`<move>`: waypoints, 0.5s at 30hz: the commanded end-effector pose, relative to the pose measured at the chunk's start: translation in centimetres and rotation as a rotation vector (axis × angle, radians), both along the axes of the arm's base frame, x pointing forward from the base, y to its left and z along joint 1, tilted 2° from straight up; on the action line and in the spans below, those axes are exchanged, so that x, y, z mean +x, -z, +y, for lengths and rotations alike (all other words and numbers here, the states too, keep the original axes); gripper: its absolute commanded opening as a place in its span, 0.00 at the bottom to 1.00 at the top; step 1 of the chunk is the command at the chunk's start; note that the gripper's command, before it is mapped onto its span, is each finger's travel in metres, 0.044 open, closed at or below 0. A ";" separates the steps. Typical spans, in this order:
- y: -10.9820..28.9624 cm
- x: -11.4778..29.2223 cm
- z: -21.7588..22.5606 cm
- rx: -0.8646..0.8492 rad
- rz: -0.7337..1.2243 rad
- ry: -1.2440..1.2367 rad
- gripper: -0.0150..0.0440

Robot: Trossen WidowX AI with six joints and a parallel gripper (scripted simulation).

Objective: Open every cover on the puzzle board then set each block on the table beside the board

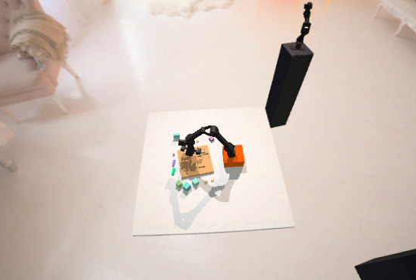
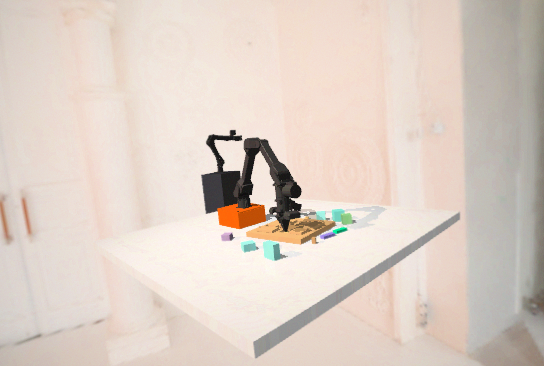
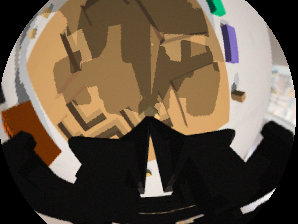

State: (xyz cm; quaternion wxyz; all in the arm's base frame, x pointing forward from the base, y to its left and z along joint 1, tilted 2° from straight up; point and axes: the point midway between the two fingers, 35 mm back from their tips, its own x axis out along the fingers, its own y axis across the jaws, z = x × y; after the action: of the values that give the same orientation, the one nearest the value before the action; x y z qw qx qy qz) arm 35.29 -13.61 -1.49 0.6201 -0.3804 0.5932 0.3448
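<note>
The wooden puzzle board (image 1: 203,168) (image 2: 270,233) (image 3: 120,3) lies flat on the white table (image 1: 233,206) (image 2: 230,285). Its covers and wells show only as darker brown shapes, partly under the arm's shadow. My gripper (image 1: 190,154) (image 2: 285,229) (image 3: 149,119) is shut and empty, pointing straight down with its tips at or just above the board's far part. Blocks lie on the table around the board: a teal cube (image 1: 176,136) (image 2: 271,250), a small purple block (image 1: 211,138) (image 2: 226,236), a purple bar (image 1: 173,163) (image 2: 327,234) (image 3: 229,39), a green bar (image 1: 173,171) (image 2: 339,230), a green cube (image 1: 179,183) (image 2: 347,218) and two teal cubes (image 1: 186,186) (image 1: 195,181).
The arm's orange base (image 1: 235,158) (image 2: 240,216) (image 3: 20,123) stands right beside the board. A tall black pillar (image 1: 287,84) (image 2: 220,190) with a camera arm stands at the table's far corner. Small tan pegs (image 1: 212,180) lie by the board's near edge.
</note>
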 end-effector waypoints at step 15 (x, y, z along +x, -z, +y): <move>0.1 -0.2 -0.1 0.091 -0.037 1.631 0.25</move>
State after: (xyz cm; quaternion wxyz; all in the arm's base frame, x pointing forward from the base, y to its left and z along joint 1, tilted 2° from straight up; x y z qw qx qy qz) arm 35.28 -13.64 -1.46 0.7216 -0.0935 0.6821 0.0718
